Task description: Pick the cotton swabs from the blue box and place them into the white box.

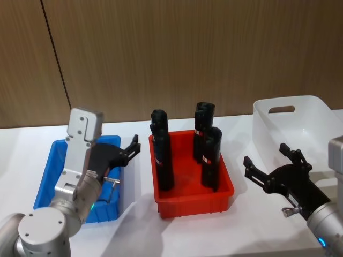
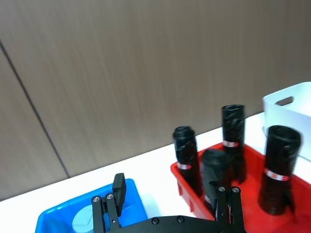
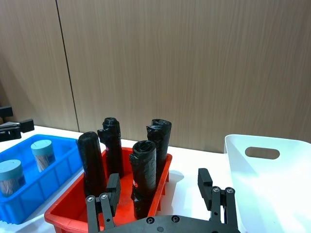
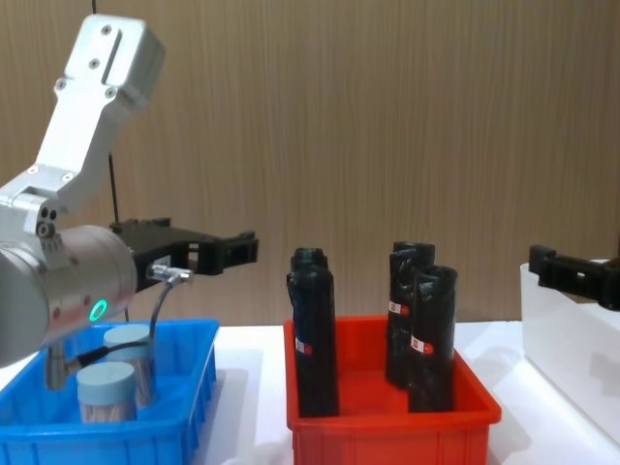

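My left gripper (image 1: pixel 127 156), lower left, and idle right gripper (image 1: pixel 266 160), lower right, both gape empty. The cotton swabs (image 3: pixel 42 154) look light, rigid, slick: grip mid-wall.

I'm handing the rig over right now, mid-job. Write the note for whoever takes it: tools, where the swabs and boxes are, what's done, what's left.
Left tool: open, holding nothing, hovering above the right side of the blue box.
Right tool: open, holding nothing, above the table between the red bin and the white box.
Swab jars: two, upright in the blue box.
The red bin, holding four black rolls, stands between the two boxes.
Done: no jar can be seen in the white box.
Left: both jars to move to the white box.
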Robot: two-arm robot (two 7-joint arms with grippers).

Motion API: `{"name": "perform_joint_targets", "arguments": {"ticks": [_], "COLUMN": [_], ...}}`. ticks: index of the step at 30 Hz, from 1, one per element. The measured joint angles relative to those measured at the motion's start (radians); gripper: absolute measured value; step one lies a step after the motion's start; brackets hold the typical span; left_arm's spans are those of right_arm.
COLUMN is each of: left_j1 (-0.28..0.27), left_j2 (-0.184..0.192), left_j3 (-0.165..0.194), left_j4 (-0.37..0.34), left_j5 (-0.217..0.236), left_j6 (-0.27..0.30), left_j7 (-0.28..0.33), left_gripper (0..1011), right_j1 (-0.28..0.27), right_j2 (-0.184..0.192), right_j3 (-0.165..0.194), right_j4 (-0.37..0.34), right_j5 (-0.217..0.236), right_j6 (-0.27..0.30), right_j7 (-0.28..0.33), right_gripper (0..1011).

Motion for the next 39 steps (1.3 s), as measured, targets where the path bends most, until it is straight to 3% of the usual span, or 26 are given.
{"name": "perform_joint_targets", "arguments": {"ticks": [20, 39], "left_j1": [-0.069, -0.070], "left_j2": [-0.025, -0.035], "left_j3": [-0.062, -0.078], "left_j4": [0.184, 0.236], "left_j5": [-0.107, -0.165], "left_j6": [0.082, 0.137], "left_j7": [0.029, 0.044], "left_gripper": [1004, 1004], "right_j1": [0.000, 0.000], "right_j2": [0.000, 0.000], "right_j3": [0.000, 0.000], "right_j4": [0.000, 0.000], "right_j5": [0.000, 0.000], "right_j6": [0.000, 0.000], "right_j7": [0.000, 0.000], "right_gripper": [1002, 1002]}}
